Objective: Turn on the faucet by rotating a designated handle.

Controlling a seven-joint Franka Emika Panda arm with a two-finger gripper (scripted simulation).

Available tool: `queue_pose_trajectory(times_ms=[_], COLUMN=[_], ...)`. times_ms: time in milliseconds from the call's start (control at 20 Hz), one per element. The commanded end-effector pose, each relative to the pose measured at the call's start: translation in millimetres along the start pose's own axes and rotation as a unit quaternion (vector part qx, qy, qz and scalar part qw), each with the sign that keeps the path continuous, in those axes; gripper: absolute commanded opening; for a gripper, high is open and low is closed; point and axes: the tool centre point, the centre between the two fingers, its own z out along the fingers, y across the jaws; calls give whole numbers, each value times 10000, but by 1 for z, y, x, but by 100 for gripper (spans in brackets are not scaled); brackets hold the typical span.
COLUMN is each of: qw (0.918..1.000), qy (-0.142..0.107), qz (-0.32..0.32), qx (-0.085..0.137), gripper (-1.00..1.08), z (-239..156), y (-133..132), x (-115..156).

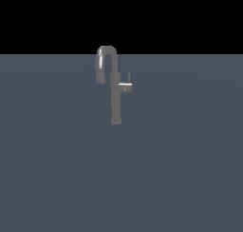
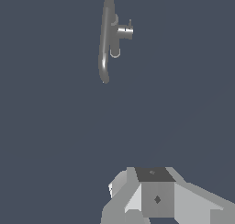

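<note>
Looking at the faucet (image 1: 115, 98) first: it stands upright on the flat blue-grey surface (image 1: 57, 169), a little past the middle of the exterior view and toward the far edge, where the surface meets a plain black background. It's a slim dull-grey column with an inverted-U gooseneck on top, and the spout end curls down on the exterior view's left of the column.

The handle (image 1: 126, 86) is the short stub poking out of the column toward the exterior view's right, about halfway up. A thin lever pin sticks straight up from its outer end. Nothing is touching it.

From my wrist view I'm seeing the same faucet (image 2: 106, 44) from above, so the gooseneck reads as a long narrow loop, with the handle (image 2: 125, 32) jutting off to one side and the little pin just visible at its tip.

As for the tool (image 2: 156, 198), only a blocky light-grey and white piece of it shows at the edge of the wrist view, and the arm doesn't appear in the exterior view at all. It's well apart from the faucet, with bare surface between them. I can't make out the fingertips, so I can't tell how far apart they are or whether they're gripping anything.
</note>
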Motion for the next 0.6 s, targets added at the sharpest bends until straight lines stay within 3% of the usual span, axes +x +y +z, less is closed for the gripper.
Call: queue_pose_trajectory(times_ms=[0,300,550], qw=[9998,9963,9882], qy=[-106,-462,-822], qz=[119,525,934], qx=[113,501,895], gripper=[-100,-100,-100], z=[1,6,13], y=[-2,-7,-9], x=[8,37,66])
